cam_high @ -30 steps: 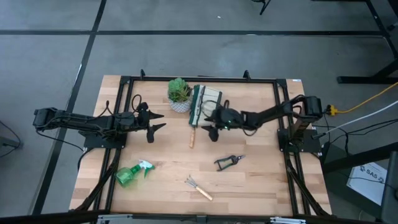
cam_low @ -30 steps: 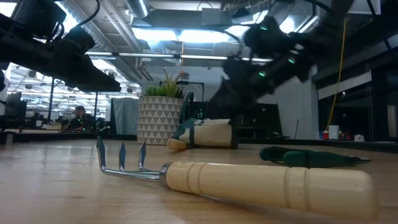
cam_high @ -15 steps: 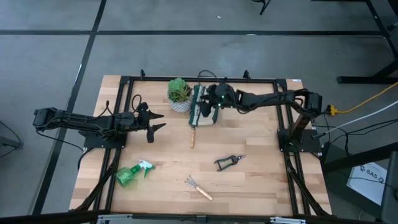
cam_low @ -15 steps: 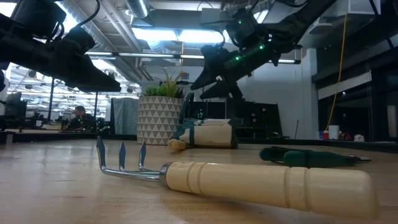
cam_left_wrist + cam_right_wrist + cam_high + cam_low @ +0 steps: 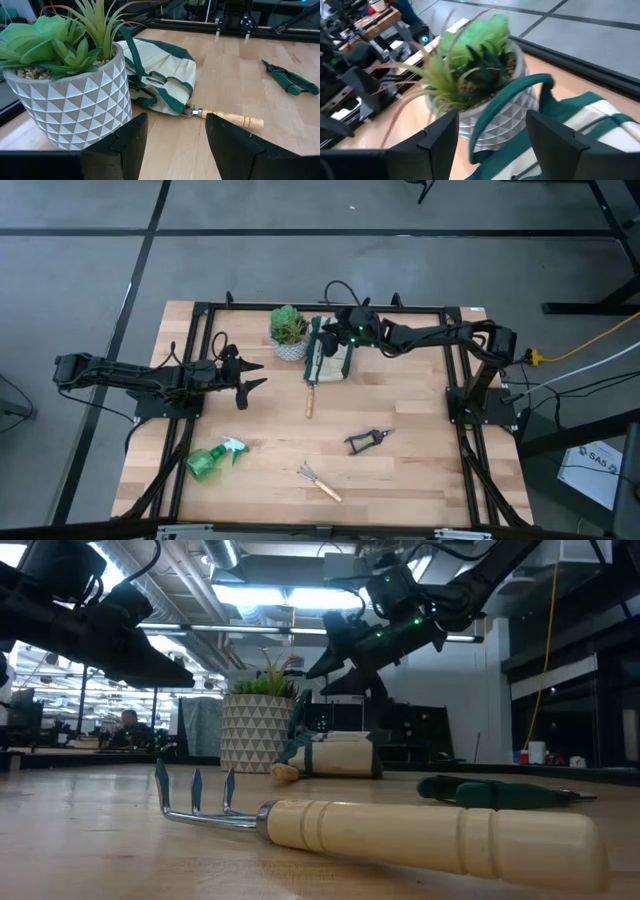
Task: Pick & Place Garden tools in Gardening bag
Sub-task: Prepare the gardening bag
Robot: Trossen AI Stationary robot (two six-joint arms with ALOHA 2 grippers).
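Left tool (image 5: pixel 248 381) waits near the desk's left edge, fingers apart. Spray bottle (image 5: pixel 213 458), rake (image 5: pixel 320 482) and shears (image 5: pixel 367 440) lie along the front. Right tool (image 5: pixel 338 337), fingers apart, hovers over the gardening bag (image 5: pixel 331 350) at the back edge, likely to grip its handle.

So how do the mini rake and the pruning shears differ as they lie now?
The mini rake has a pale wooden handle and metal tines; the pruning shears are dark with green grips. The rake lies nearer the table's front edge, the shears farther in and towards the right arm's side. Both lie flat on the table, untouched, outside the gardening bag.
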